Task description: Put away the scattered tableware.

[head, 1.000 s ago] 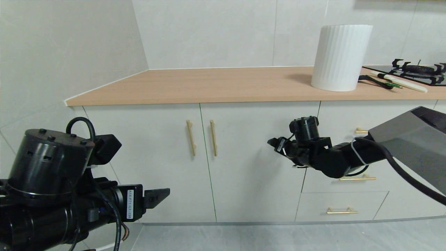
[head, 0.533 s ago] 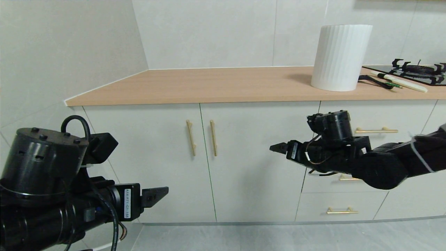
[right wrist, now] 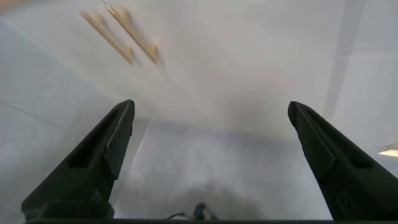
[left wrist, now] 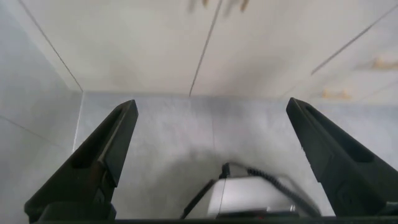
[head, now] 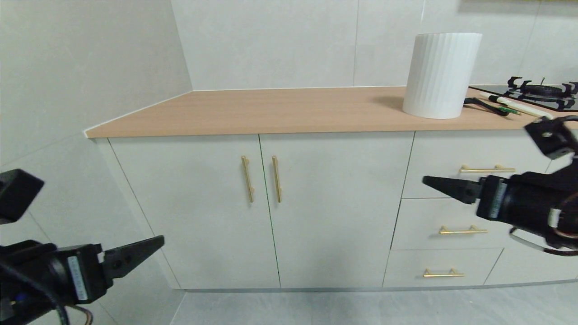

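Scattered utensils lie on the wooden countertop (head: pixel 271 110) at the far right: a black-handled one (head: pixel 487 105) and a cream-white one (head: pixel 524 109) with a green piece beside it. A tall white ribbed container (head: pixel 441 74) stands just left of them. My left gripper (head: pixel 151 246) hangs low at the left in front of the cabinets, open and empty; its fingers (left wrist: pixel 99 162) are spread wide over the floor. My right gripper (head: pixel 433 184) is level with the top drawer, below the counter edge, also open and empty (right wrist: pixel 211 106).
Two cabinet doors with vertical gold handles (head: pixel 247 178) fill the middle. Three drawers with gold handles (head: pixel 487 169) stack at the right. A gas stove (head: pixel 542 88) sits at the counter's far right. Grey tiled floor (head: pixel 361 307) lies below, a tiled wall at the left.
Both arms have drawn back. The left gripper moved left and up, the right gripper moved right away from the cabinet doors. Nothing on the counter moved.
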Controlling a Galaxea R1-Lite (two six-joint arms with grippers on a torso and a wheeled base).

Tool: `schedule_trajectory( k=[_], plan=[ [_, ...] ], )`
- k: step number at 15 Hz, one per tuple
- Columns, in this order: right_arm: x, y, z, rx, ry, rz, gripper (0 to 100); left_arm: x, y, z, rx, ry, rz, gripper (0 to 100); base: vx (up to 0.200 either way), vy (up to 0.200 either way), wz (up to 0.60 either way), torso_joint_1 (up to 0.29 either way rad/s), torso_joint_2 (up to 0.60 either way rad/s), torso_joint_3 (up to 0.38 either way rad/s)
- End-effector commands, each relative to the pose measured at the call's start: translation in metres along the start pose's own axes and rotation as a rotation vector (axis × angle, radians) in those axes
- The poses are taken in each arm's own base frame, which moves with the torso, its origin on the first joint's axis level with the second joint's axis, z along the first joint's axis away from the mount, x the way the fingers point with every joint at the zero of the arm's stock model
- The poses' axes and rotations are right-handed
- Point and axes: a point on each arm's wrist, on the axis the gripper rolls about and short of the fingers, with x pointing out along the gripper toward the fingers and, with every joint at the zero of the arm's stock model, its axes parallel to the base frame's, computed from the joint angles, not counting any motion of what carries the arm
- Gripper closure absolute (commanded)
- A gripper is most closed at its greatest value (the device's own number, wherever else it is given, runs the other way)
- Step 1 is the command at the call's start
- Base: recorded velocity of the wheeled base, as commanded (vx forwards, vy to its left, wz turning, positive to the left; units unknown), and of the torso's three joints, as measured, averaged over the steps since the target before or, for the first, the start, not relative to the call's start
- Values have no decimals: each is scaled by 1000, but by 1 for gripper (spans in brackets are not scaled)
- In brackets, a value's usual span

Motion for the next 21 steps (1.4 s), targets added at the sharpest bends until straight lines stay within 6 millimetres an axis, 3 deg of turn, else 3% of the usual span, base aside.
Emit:
schedule_trajectory(
  k=[1,2,3,6,9,16,17,21],
  plan=[
    [-131,-10,-16,-91,-279,12,0,-56,29,-17,-12,-201,-14,0,0,0,0,0,0,0],
    [-163,-15,-25,-121,-295,-12,0,-75,38,-26,31,-282,-2,0,0,0,0,0,0,0],
    [-181,-18,-33,-143,-303,-76,0,-91,45,-34,60,-354,20,0,0,0,0,0,0,0],
    [-222,-21,-61,-228,-386,-189,0,-130,57,-59,116,-516,91,0,0,0,0,0,0,0],
    [-251,-20,-87,-339,-452,-379,0,-152,66,-89,197,-579,145,0,0,0,0,0,0,0],
    [-256,-18,-118,-362,-471,-642,0,-149,62,-103,175,-582,378,0,0,0,0,0,0,0],
    [-253,-21,-121,-331,-464,-665,0,-148,61,-115,175,-599,413,0,0,0,0,0,0,0],
    [-227,-39,-141,-291,-388,-676,0,-111,71,-144,178,-511,415,0,0,0,0,0,0,0]
  ],
)
